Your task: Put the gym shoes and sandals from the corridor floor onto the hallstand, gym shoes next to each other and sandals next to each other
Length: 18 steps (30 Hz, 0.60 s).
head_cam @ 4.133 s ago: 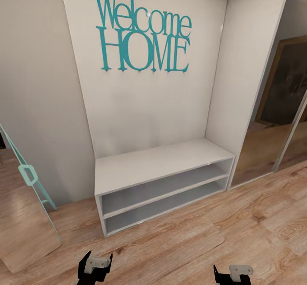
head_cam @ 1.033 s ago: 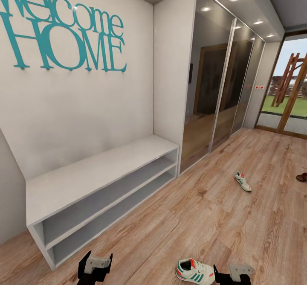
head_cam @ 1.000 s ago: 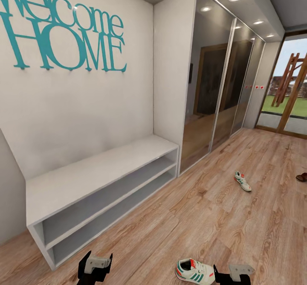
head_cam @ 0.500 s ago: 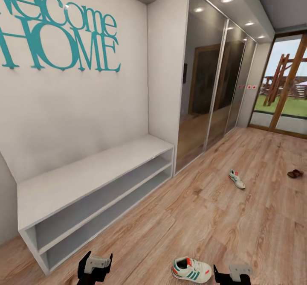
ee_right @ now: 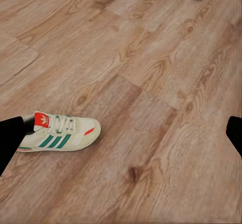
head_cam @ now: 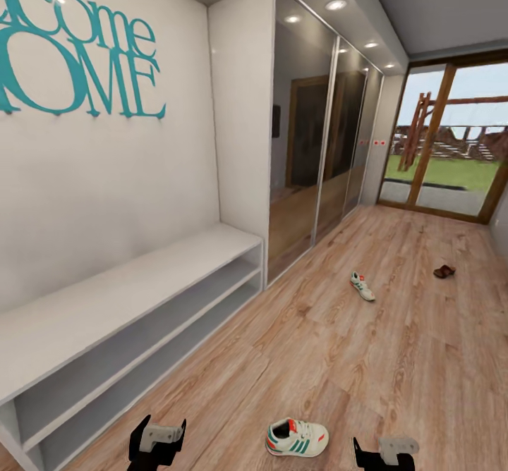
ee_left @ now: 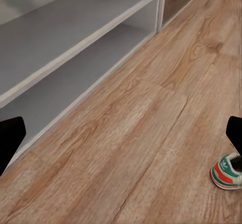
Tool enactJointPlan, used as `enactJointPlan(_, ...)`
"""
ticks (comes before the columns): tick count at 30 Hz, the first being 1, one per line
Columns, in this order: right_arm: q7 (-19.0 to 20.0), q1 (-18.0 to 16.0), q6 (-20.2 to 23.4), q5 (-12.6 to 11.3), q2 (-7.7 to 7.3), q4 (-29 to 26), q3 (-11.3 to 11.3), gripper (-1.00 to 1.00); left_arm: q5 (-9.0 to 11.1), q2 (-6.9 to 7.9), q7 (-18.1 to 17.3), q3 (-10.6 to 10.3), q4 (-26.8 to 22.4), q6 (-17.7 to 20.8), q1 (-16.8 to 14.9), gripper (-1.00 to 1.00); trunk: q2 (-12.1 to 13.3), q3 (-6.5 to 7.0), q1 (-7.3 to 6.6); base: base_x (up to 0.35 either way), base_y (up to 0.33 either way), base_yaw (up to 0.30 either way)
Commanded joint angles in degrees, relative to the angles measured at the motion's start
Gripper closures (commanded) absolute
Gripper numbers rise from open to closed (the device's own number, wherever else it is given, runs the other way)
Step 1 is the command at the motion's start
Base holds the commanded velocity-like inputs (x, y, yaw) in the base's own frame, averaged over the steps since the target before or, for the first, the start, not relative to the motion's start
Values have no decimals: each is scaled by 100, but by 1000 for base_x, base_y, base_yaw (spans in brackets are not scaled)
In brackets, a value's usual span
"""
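Observation:
One cream gym shoe with green stripes lies on the corridor floor between my two grippers, close in front of me. It also appears in the right wrist view as the gym shoe and at the edge of the left wrist view as the gym shoe. Another gym shoe lies farther down the corridor. A dark brown sandal rests beyond it to the right. The pale grey hallstand runs along the left wall, its shelves bare. My left gripper and right gripper hang low, both open and holding nothing.
Mirrored wardrobe doors line the left side past the hallstand. A glazed door closes the far end of the corridor. Teal lettering hangs on the white wall above the rack.
The camera has swung to the right: the hallstand slid toward the picture's left, and the glazed door and the sandal came further into view. Both grippers keep their place in the picture.

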Motion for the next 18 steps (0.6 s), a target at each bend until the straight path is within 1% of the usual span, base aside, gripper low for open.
enactJointPlan(1,-7,-5,-19,-10,1,5,1,-100,-13,4,11,-17,1,-17,-3,-100,-3,-6,0,0,0,-279)
enactJointPlan(18,-7,-5,-19,-14,2,5,4,-100,-13,4,11,-24,1,-17,-2,-100,-3,-6,0,0,0,-283)
